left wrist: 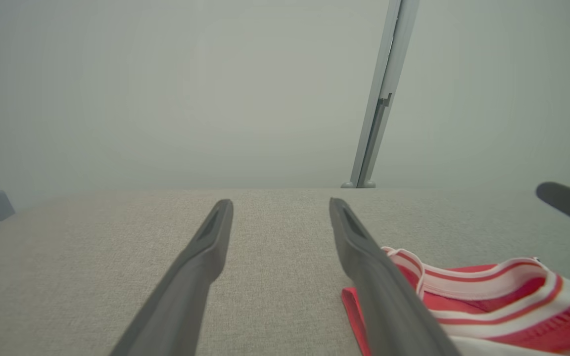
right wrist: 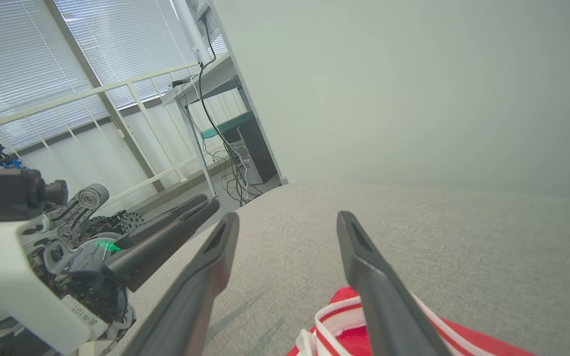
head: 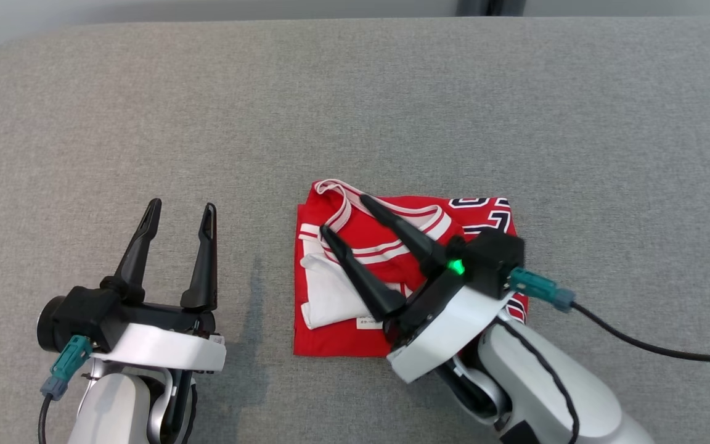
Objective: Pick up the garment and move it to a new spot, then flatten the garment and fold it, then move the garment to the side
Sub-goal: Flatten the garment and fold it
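The folded red sports jersey (head: 336, 342) with white-and-red striped trim lies on the grey woven-fabric surface (head: 355, 92), just toward 5 o'clock from the head view's centre. The right gripper (head: 342, 214) is over it, dark fingers spread wide toward 10 o'clock and gripping nothing. The left gripper (head: 182, 206), at 8 o'clock, is likewise spread and empty

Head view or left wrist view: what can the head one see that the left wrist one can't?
Head view adds: the whole folded red garment with its white label, plus the green light and black cable on the right arm. Left wrist view adds: a tall grey post beyond the grey cushion. Both: the open left end effector, the cushion, the garment's striped trim and a fingertip of the right end effector.
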You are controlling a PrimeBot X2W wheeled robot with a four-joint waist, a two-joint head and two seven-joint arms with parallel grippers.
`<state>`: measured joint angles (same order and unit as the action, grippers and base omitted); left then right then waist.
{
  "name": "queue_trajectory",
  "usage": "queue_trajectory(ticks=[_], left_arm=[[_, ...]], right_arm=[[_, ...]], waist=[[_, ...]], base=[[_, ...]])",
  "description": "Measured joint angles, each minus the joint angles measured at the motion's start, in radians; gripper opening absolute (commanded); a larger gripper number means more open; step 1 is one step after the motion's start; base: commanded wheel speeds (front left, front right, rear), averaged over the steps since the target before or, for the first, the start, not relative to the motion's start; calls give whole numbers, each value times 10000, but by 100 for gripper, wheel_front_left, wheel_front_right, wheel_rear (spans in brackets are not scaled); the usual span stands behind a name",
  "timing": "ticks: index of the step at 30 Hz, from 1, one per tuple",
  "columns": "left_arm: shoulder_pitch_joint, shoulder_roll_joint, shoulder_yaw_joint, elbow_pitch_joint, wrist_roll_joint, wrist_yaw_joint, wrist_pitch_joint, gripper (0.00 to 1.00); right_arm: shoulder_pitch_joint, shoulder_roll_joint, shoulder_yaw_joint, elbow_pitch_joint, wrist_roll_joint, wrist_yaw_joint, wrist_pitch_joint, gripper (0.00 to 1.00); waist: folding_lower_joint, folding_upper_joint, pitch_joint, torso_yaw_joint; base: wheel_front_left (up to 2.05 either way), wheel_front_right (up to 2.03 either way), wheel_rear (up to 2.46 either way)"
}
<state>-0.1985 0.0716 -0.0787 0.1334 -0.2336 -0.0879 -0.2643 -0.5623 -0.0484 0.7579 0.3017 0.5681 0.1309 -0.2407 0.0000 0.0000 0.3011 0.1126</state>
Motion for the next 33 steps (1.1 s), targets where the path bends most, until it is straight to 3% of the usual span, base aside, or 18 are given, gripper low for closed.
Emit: queue_trajectory(ticks=[9,20,25,33], left_arm=[[93,42,276,-27,224,38,0,100],[517,245,510,-98,316,196,0,100],[698,393,522,-109,374,276,65,100],[885,500,510,-267,385,368,236,100]], right_arm=[[737,-40,-2669,-1279,-1482,0,-151,100],[3000,-746,-6378,-1854,-2625,0,489,100],[3853,-942,-7179,-1962,-2888,0,861,100],[4321,-888,-7492,-2203,-2949,0,1120,100]], waist=[[0,0,-190,-355],[0,0,-614,-744],[0,0,-814,-881],[0,0,-983,-957]], base=[[0,0,0],[0,0,0],[0,0,0],[0,0,0]])
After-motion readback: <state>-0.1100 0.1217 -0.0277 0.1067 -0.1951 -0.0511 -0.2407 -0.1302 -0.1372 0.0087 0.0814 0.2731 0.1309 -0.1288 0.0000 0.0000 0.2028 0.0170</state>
